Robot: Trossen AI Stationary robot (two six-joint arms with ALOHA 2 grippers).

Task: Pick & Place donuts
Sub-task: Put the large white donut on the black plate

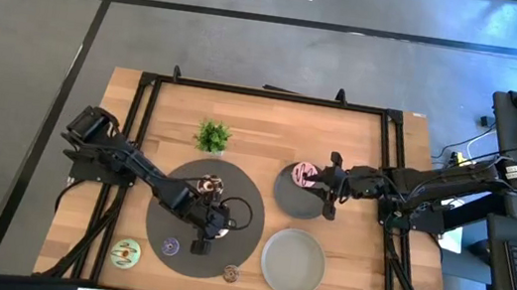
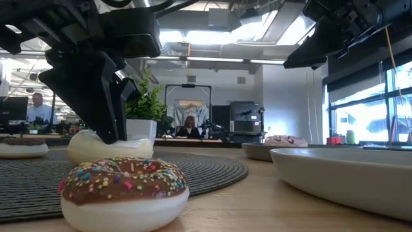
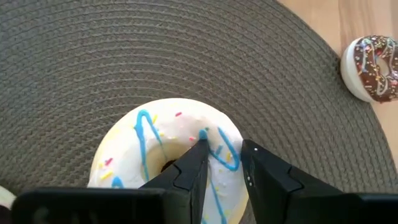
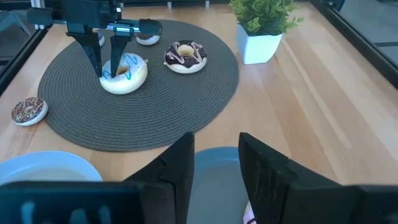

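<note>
My left gripper [image 3: 224,149] stands over the round dark mat [image 1: 179,255], part open at a white donut [image 3: 155,143] with blue icing lines; it also shows in the right wrist view [image 4: 106,62]. A brown sprinkled donut [image 2: 125,187] lies on the table just off the mat's near edge. A chocolate-drizzled donut [image 4: 185,55] and a purple one [image 1: 170,246] rest on the mat, and a green one [image 1: 126,253] lies on the table. My right gripper [image 4: 216,162] hovers open over the dark plate [image 1: 286,204] beside a pink donut [image 1: 305,175] lying there. My left gripper comes at the white donut from above, pointing down. One finger [image 3: 196,165] stands at the hole and the other [image 3: 261,171] outside the rim, with the ring's wall [image 3: 224,140] between them. The donut's underside lies flat on the mat.
A small green plant in a white pot [image 1: 211,137] stands beyond the mat's far edge. A pale empty plate [image 1: 293,262] sits near the table's near edge, right of the mat. A black frame [image 1: 265,94] runs round the tabletop. People show in the room behind.
</note>
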